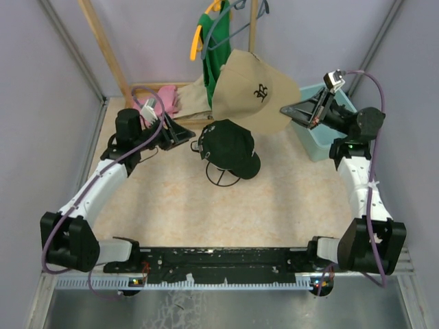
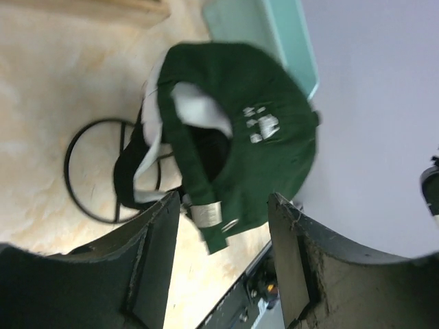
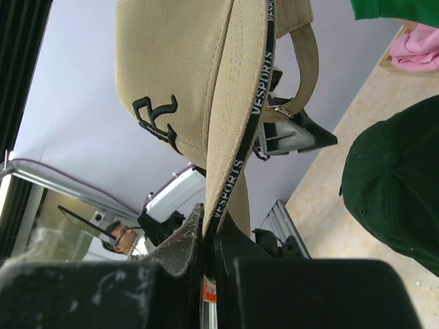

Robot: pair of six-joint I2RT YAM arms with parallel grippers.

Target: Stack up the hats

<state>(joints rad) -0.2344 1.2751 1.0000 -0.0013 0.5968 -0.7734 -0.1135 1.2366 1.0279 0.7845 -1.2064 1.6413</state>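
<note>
A dark hat (image 1: pixel 230 145) tops a small pile of hats on a black wire stand (image 1: pixel 221 179) in the middle of the table. In the left wrist view this dark hat (image 2: pixel 240 130) lies over a white hat (image 2: pixel 152 161). My left gripper (image 1: pixel 191 138) stands open just left of the pile. The dark hat's rear strap hangs loose between my left gripper's (image 2: pixel 223 240) fingertips. My right gripper (image 1: pixel 283 110) is shut on the edge of a tan hat (image 1: pixel 252 89) with dark lettering, held in the air behind and to the right of the pile. The right wrist view shows my right gripper (image 3: pixel 209 233) with the tan hat (image 3: pixel 175 75) pinched between its jaws.
A teal bin (image 1: pixel 322 140) stands at the right, under my right arm. A pink cloth (image 1: pixel 169 99) lies at the back left. A green shirt (image 1: pixel 215 51) on an orange hanger hangs from a wooden rack at the back. Grey walls close in both sides.
</note>
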